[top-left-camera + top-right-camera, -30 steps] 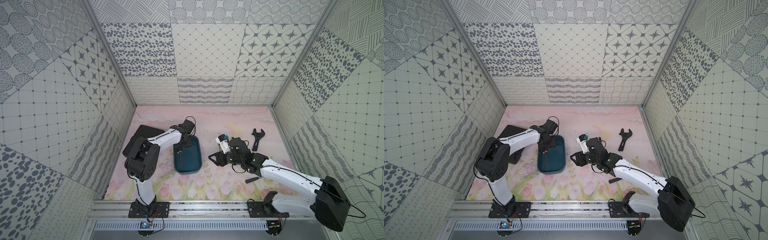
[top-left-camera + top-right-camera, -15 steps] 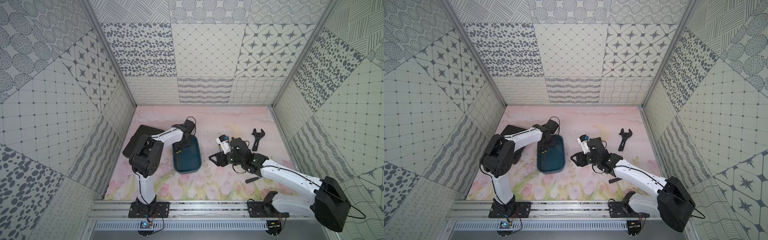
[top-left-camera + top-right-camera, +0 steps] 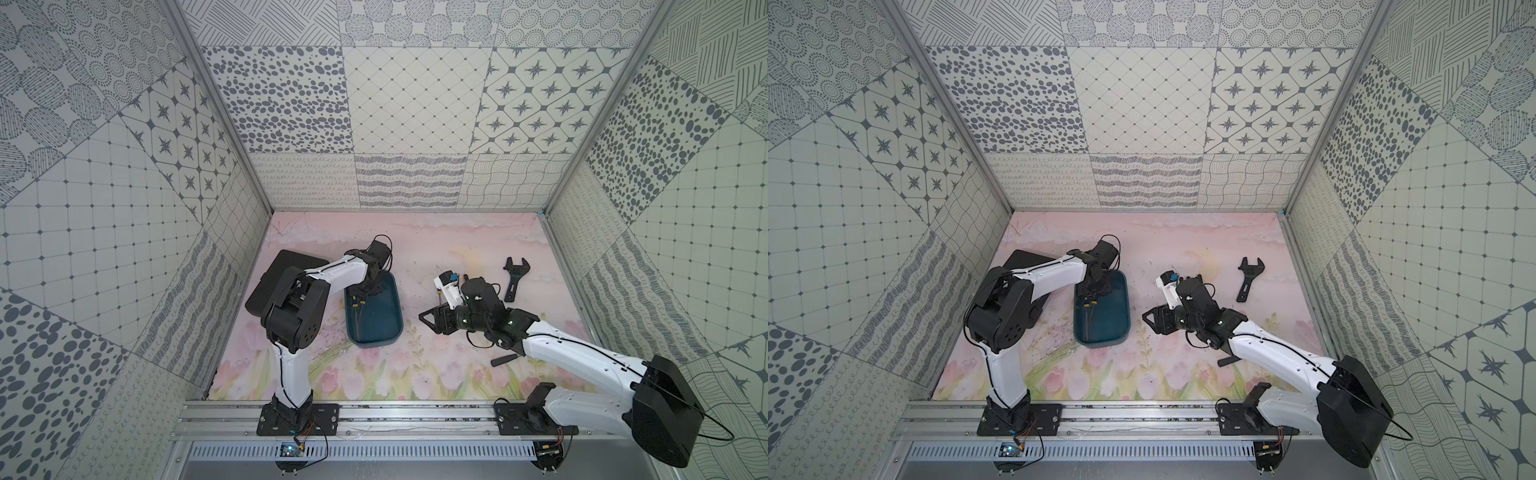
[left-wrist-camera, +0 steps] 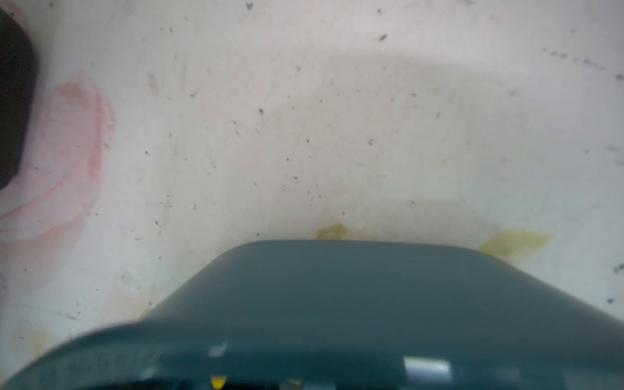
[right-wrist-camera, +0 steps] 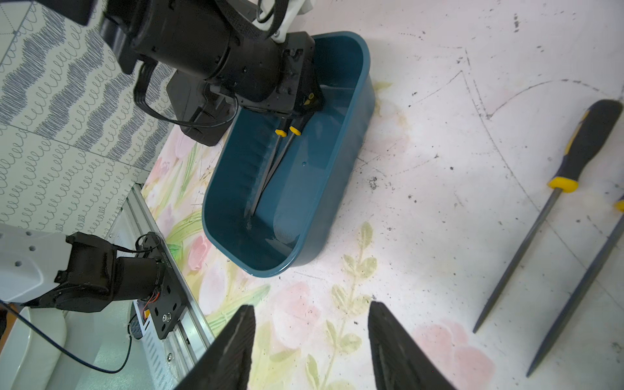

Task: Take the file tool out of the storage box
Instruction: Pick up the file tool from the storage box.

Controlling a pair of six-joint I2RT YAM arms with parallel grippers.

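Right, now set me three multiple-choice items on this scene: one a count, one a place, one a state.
1. How many files are in the storage box? A one; B two; C four.
2. Where is the black wrench? A in the box; B held by a gripper; C on the mat.
3. The right gripper is: A open and empty; B shut on a file; C shut on the wrench.
B: two yellow collars show inside. C: it lies flat on the mat. A: its jaws stand apart, nothing between.

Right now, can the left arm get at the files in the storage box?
Probably yes: the left pincer sits inside the open storage box, at the handles of the files; nothing covers them.
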